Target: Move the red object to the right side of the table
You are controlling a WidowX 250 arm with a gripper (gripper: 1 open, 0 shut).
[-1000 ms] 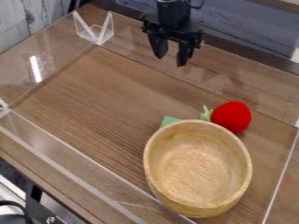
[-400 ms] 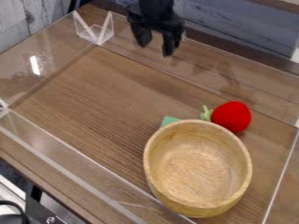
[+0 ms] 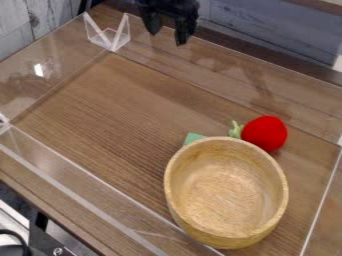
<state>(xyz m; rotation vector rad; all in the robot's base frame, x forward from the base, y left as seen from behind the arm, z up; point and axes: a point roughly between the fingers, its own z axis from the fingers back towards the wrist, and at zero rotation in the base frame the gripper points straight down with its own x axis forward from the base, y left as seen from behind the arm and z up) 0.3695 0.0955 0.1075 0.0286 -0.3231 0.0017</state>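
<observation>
Brown wood-grain table, walled by low clear acrylic, fills the one camera view. At the far edge, near the top of the picture, the gripper hangs above the surface with its dark fingers spread wide and nothing between them. The red object lies well apart from it, close to the right wall, touching or just beside the rim of the wooden bowl, with a green leaf piece showing at its left.

Judged from this, the ball looks already placed on the right and the hand is clear of it. To finish well, the arm should stay high and well away from bowl and ball, so nothing gets nudged.
</observation>
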